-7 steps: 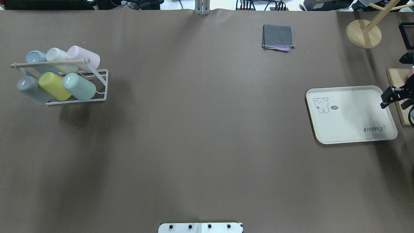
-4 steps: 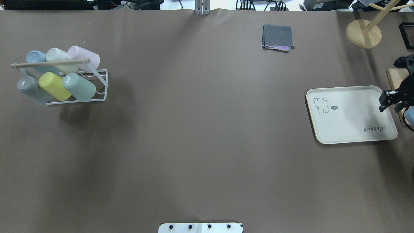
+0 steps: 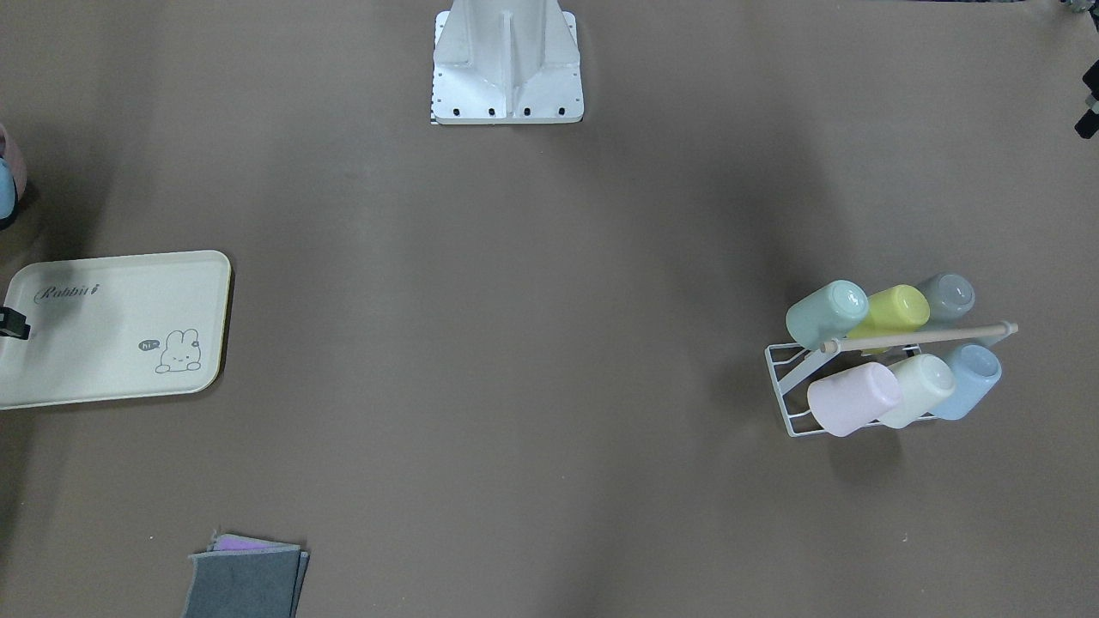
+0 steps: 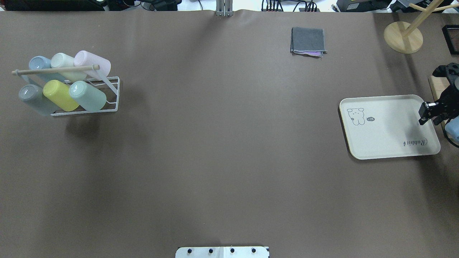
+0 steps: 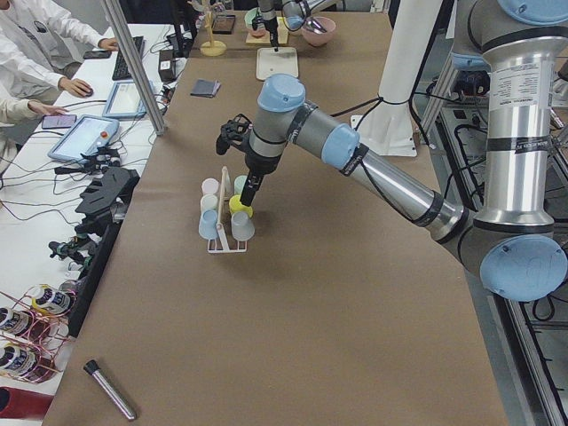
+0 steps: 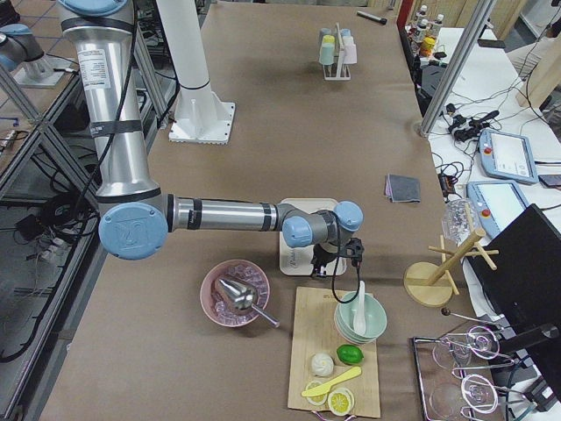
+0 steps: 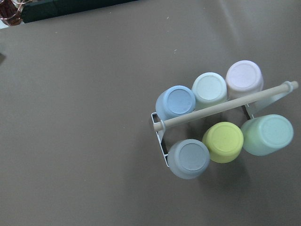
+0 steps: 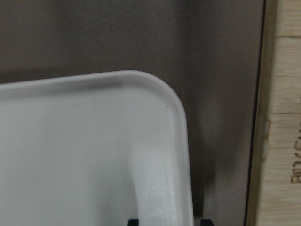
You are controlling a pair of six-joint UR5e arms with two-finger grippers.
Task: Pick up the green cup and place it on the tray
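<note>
The pale mint green cup (image 4: 88,95) lies tilted in a white wire rack at the table's left, beside a yellow-green cup (image 4: 60,95). It also shows in the front view (image 3: 826,313) and in the left wrist view (image 7: 268,135). The cream tray (image 4: 389,127) with "Rabbit" script lies far right and holds nothing. My right gripper (image 4: 427,113) hangs at the tray's right rim (image 8: 181,141), its dark fingertips apart on either side of the rim. My left gripper (image 5: 249,201) is high above the rack, and it is open.
The rack's wooden bar (image 4: 53,70) crosses above several other cups. A folded grey cloth (image 4: 308,41) lies at the back. A wooden stand's base (image 4: 403,37) and a cutting board (image 4: 439,89) sit by the tray. Bowls (image 6: 359,317) rest on that board.
My right gripper has come down slightly at the tray's right edge. The tray, the rack and the cups have not moved.
</note>
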